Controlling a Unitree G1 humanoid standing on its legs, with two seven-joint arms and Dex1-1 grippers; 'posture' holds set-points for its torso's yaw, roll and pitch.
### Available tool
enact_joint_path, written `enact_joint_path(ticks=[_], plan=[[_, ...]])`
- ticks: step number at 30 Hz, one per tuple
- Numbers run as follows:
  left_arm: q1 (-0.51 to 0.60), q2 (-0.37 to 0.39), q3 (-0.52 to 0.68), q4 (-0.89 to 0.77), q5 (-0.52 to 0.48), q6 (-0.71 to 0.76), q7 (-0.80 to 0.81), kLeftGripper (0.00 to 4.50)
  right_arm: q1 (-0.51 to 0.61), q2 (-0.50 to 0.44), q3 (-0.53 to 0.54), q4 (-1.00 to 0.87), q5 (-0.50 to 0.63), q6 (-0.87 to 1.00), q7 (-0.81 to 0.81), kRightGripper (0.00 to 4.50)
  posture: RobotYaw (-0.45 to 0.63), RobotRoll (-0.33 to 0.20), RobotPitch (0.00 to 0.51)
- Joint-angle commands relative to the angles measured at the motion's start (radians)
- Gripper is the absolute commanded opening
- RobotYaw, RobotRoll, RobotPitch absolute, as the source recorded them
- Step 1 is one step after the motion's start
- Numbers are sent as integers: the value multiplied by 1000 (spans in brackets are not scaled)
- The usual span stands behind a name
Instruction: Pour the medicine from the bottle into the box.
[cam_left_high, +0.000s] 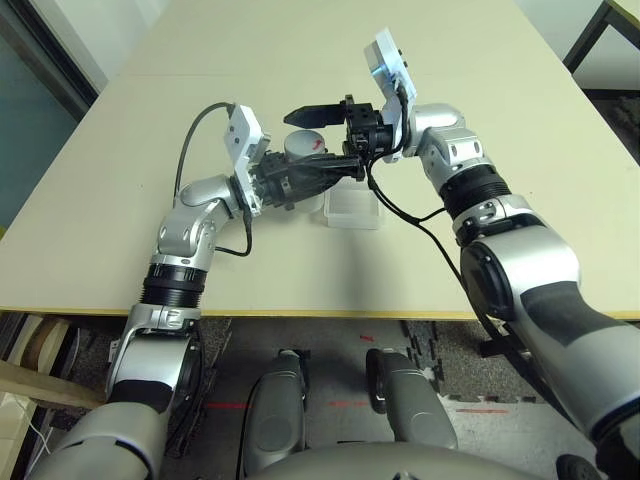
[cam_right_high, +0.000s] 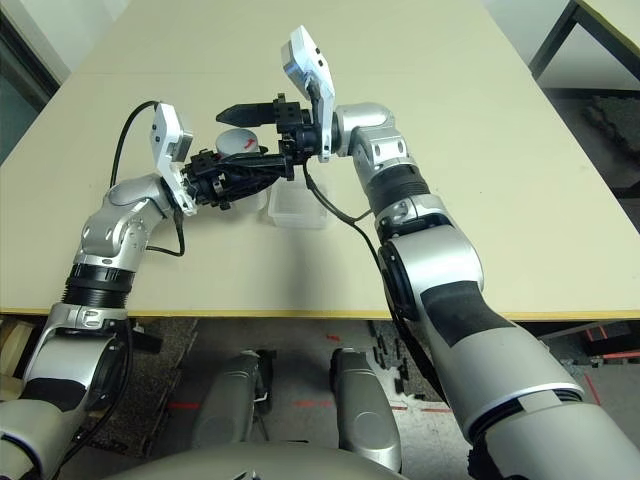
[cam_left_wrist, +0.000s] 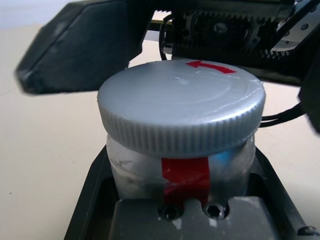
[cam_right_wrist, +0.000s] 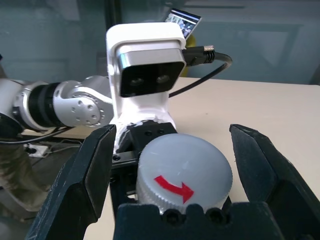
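The silvery-grey bottle (cam_left_high: 303, 148) has a red strip on its label (cam_left_wrist: 186, 175). My left gripper (cam_left_high: 318, 170) is shut on its body and holds it above the table. A flat grey cap (cam_left_wrist: 180, 110) with a red arrow closes it. The medicine is hidden. My right gripper (cam_left_high: 326, 140) is open and faces the bottle. Its two black fingers (cam_right_wrist: 80, 180) stand on either side of the cap (cam_right_wrist: 184, 175), with a gap on each side. The clear, whitish box (cam_left_high: 352, 210) lies on the table just beside and below both grippers.
The beige table (cam_left_high: 480, 90) stretches wide behind and to both sides of the grippers. Its front edge (cam_left_high: 330, 315) runs well in front of the box. A black cable (cam_left_high: 190, 150) loops from my left wrist. A dark table leg (cam_left_high: 590, 30) stands at the far right.
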Motion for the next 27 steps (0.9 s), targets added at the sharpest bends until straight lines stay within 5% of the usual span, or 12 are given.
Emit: enact_joint_path(ticks=[1, 27], plan=[[0, 1, -10, 1, 8, -4, -9, 2644, -11, 3, 2, 23, -14, -18, -17, 4500, -49, 0, 141], [18, 8, -6, -17, 1, 0, -18, 2644, -27, -61, -38, 114, -23, 38, -77, 4500, -50, 0, 141]])
